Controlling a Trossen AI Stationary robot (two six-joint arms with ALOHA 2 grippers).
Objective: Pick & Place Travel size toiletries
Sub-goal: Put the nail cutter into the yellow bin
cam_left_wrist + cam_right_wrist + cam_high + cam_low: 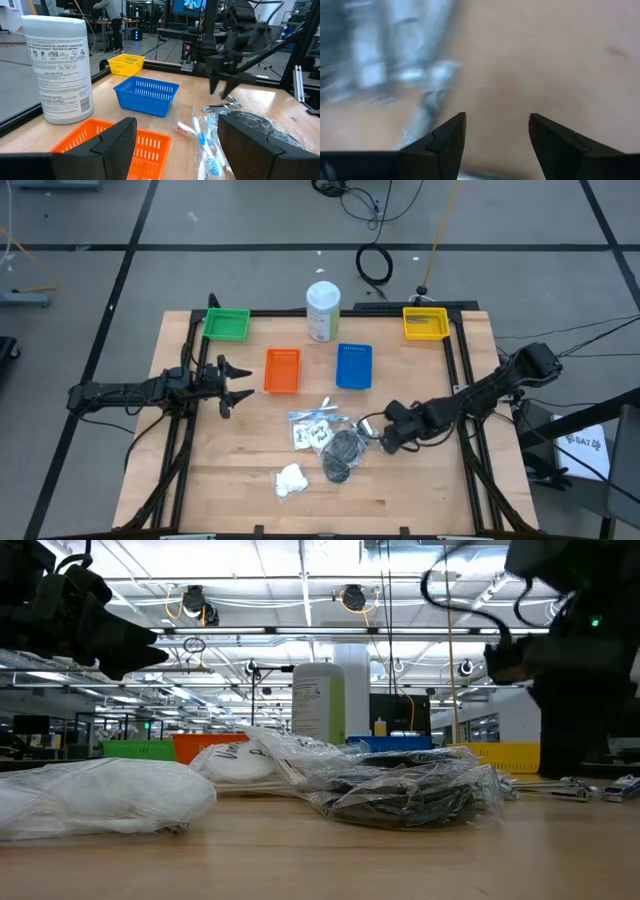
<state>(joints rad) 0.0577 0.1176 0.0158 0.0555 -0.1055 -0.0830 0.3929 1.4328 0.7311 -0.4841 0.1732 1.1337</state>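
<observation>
The toiletries lie in a cluster at the table's middle, toward the near edge. There is a clear sachet with toothbrushes (312, 428) (205, 142), a clear bag of dark grey puffs (342, 450) (260, 127) (410, 795), a white fluffy wad (291, 480) (95, 795) and a slim silvery stick (220, 106) (422, 80). My right gripper (378, 438) (497, 135) hovers open just right of the dark puffs, over the silvery stick, pointing down. My left gripper (248, 382) (175, 145) is open and level, left of the orange tray, pointing at it.
Along the far side stand a green tray (227, 324), an orange tray (282, 370), a blue tray (354, 366) and a yellow tray (426, 322). A tall white bottle with a green label (322, 310) stands between them. Bare wood shows on the near right.
</observation>
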